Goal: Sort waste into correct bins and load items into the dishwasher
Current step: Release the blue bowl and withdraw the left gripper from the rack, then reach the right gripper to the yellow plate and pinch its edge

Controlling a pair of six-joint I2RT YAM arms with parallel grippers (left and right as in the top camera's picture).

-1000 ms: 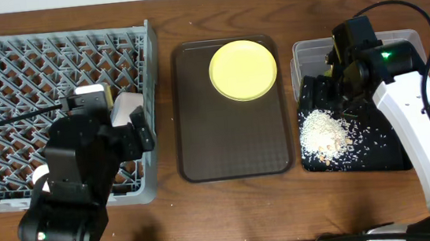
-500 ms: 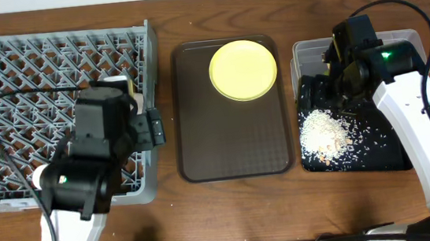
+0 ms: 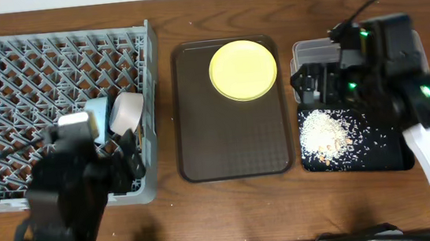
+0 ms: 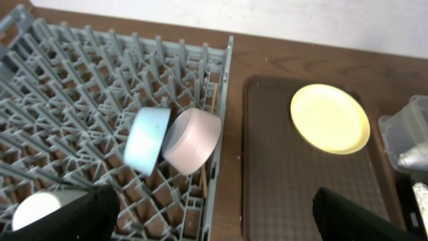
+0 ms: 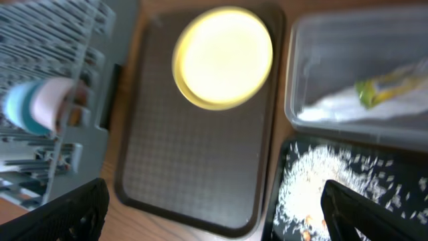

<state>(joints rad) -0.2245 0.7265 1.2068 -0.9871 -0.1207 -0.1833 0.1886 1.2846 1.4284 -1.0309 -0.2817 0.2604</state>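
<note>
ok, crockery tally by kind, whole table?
Bowls: 2 (light-blue bowl, white bowl)
Cups: 1 (white cup)
Plates: 1 (yellow plate)
Total: 4

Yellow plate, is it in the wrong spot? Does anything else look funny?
Yes. The yellow plate sits alone on the brown tray, not in the dish rack. The rice looks spilled: it lies scattered inside the black tray.

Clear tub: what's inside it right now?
A crumpled white napkin and a green-and-yellow wrapper lie inside the clear tub. In the overhead view the right arm covers most of it.
</note>
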